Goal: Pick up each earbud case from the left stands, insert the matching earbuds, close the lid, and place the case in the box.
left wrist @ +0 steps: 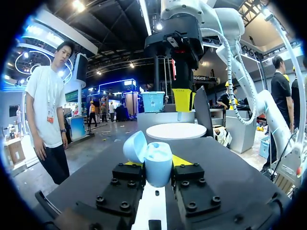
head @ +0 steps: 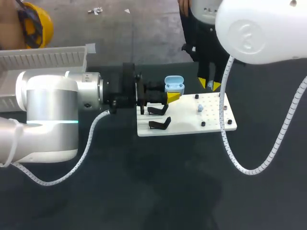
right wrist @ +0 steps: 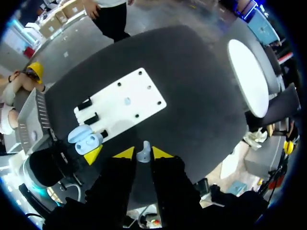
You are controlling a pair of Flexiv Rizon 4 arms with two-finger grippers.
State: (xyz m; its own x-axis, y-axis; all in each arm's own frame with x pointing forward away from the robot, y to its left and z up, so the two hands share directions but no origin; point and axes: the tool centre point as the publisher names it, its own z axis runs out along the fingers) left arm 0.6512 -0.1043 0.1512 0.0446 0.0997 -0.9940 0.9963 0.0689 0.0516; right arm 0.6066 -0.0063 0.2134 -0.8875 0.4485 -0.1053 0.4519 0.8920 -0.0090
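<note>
Over table (head: 144,187), L tool (left wrist: 158,164) clamped on open blue case (head: 174,84), R tool (right wrist: 144,152) pinching pale earbud (right wrist: 143,156)

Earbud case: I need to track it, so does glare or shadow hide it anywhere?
Head view: evenly lit, earbud case unblocked in the left hand. Left wrist view: backlit, yet the case shows plainly. Right wrist view: no glare; case plain beyond the right hand.
</note>
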